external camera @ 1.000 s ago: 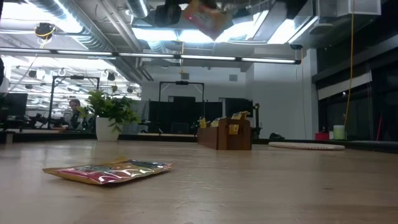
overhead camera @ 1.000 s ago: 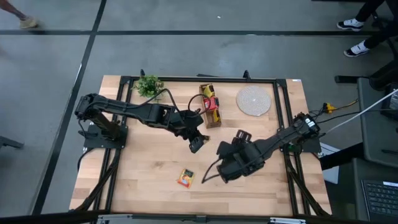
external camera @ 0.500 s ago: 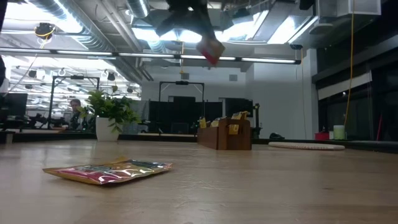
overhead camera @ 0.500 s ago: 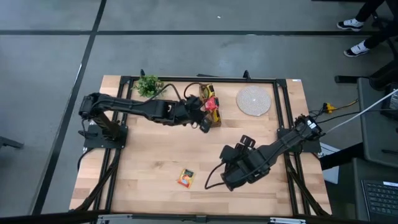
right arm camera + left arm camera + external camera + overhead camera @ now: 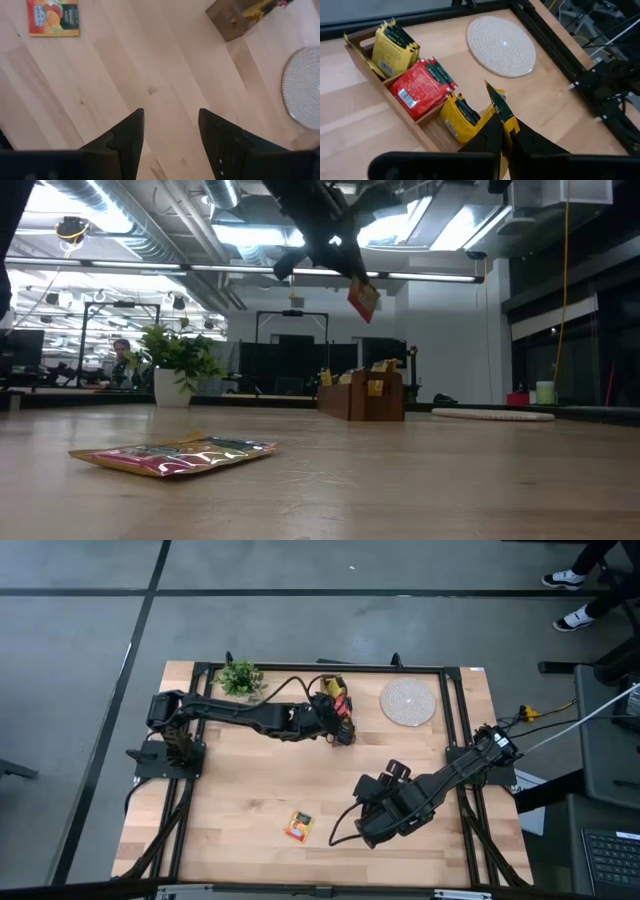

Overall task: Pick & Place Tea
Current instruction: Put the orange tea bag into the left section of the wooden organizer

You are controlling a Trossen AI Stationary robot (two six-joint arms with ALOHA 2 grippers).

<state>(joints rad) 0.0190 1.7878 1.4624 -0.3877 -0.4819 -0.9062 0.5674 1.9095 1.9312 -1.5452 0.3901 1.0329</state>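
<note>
A wooden box at the table's far middle holds yellow and red tea sachets standing in its compartments. My left gripper hovers over the box's near end, shut on an orange-yellow tea sachet. This sachet also shows in the low view, above the box. Another tea sachet lies flat on the table near the front. My right gripper stands open above bare wood just right of it, holding nothing. My left gripper pinches the sachet between its two fingers at one end. The rest of the sachet sticks out past the fingertips, edge-on in the wrist view. The fingers slant down toward the box from the table's left. The sachet hangs tilted, clear of the box.
A small potted plant stands at the far left of the box. A round woven mat lies to the box's right. Black frame rails run along the table's sides. Bare wood lies between the box and the near edge.
My left gripper has carried its sachet from the table's middle toward the far edge and a little right, to above the box's near end. It has sunk and rolled on the way, staying shut. My right arm has shifted slightly toward the near edge.
</note>
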